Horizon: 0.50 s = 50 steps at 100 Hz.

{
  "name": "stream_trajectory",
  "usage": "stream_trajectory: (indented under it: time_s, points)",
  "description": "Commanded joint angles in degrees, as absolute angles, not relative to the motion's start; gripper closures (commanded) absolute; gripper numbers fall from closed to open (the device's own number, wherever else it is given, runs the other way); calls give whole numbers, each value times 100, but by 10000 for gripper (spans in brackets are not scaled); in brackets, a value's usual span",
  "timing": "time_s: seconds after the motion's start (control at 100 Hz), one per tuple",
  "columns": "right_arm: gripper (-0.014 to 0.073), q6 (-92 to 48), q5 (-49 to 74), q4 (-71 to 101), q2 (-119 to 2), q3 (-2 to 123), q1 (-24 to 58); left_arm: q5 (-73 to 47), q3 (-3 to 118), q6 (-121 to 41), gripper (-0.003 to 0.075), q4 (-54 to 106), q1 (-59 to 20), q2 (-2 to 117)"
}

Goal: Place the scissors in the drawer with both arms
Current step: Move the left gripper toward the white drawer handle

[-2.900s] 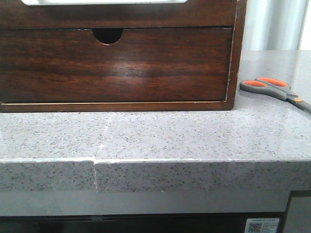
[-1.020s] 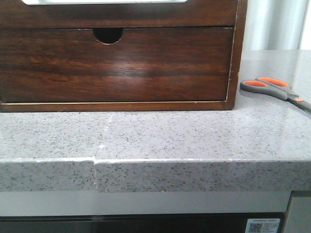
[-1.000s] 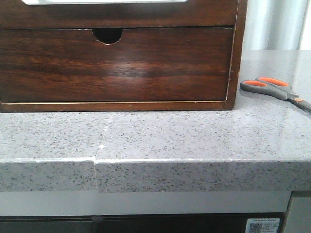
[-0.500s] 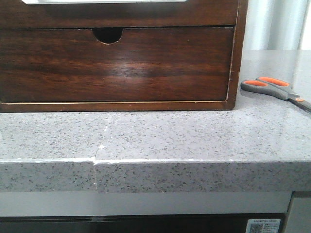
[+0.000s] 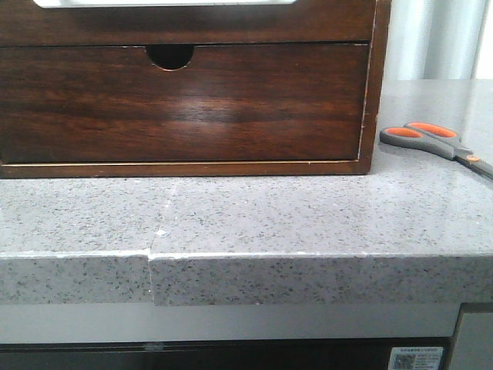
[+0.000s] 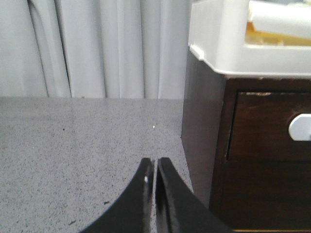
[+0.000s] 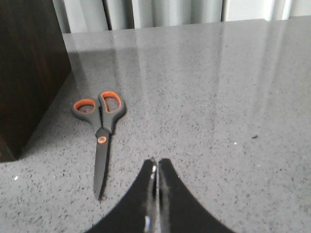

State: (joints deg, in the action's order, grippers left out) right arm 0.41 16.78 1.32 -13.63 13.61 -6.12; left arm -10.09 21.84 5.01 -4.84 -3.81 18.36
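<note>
We have not started: the scissors (image 7: 100, 137) lie flat on the table (image 7: 209, 97), just ahead of our right end effector (image 7: 156, 167). The drawer (image 6: 265, 127) beside our left end effector (image 6: 154, 167) looks shut, though we see little of it. Both end effectors are pressed together and hold nothing.

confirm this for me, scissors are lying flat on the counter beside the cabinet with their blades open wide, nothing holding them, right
Not quite. The scissors do lie flat on the counter beside the cabinet, with nothing holding them, but their blades are closed together, not open wide. The right wrist view shows this most clearly: one dark closed blade runs from the orange pivot dot.
</note>
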Motion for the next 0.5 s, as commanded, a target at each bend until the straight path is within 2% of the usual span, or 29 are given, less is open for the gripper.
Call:
stream_trajectory:
  time_s: [0.0, 0.19, 0.49]
  points:
    - [635, 0, 1224, 133, -1421, 1512, -483, -485, 2395, 545, 741, -490, -358, 2030]
    - [635, 0, 1213, 133, -1421, 1500, -129, -169, 2395, 545, 741, -490, -358, 2099]
    - [635, 0, 1400, 133, -1421, 1500, -128, -148, 2382, 545, 740, -479, -369, 2099]
